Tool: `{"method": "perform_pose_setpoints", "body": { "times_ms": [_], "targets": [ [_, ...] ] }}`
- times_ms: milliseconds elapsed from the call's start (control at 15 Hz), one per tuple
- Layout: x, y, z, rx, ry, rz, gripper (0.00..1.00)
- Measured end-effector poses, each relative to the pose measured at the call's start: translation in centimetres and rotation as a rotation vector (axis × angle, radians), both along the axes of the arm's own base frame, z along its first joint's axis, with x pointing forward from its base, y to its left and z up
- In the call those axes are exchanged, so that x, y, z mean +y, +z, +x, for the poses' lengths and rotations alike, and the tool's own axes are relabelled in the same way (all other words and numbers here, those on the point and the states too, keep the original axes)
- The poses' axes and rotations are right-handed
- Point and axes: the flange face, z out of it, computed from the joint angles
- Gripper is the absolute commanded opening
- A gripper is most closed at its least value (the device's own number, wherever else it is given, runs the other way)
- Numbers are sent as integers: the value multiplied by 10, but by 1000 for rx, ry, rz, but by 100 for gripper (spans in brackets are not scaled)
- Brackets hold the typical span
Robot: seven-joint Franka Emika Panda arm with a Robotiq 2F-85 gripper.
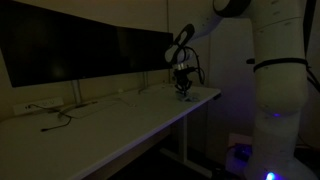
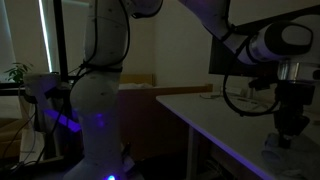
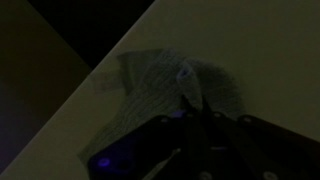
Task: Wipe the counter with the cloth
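The room is dark. A pale, crumpled cloth (image 3: pixel 150 85) lies on the white counter (image 3: pixel 270 50) near its edge, at the far end of the counter in the first exterior view and at the near end in the second. My gripper (image 3: pixel 195 113) points straight down onto the cloth (image 1: pixel 183 90) (image 2: pixel 291 128). In the wrist view its fingers meet on a raised fold of the cloth, so it looks shut on the cloth. The fingertips themselves are lost in shadow.
Dark monitors (image 1: pixel 90 48) stand along the back of the counter, with cables (image 1: pixel 60 115) lying at its near end. The counter edge (image 3: pixel 110 60) runs diagonally close to the cloth. My white robot base (image 2: pixel 95 100) stands beside the counter, and a plant (image 2: pixel 15 72) is further off.
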Motion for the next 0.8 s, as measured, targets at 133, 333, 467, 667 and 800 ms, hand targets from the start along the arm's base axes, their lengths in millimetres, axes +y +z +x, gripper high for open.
{"method": "perform_pose_setpoints", "body": {
  "times_ms": [133, 333, 467, 667, 800],
  "targets": [
    [32, -7, 20, 1, 21, -17, 7],
    [108, -30, 61, 32, 1, -76, 7],
    [119, -32, 66, 45, -43, -137, 7],
    [115, -33, 67, 48, -129, -163, 7],
    [107, -34, 72, 69, -193, -177, 7]
  ]
}}
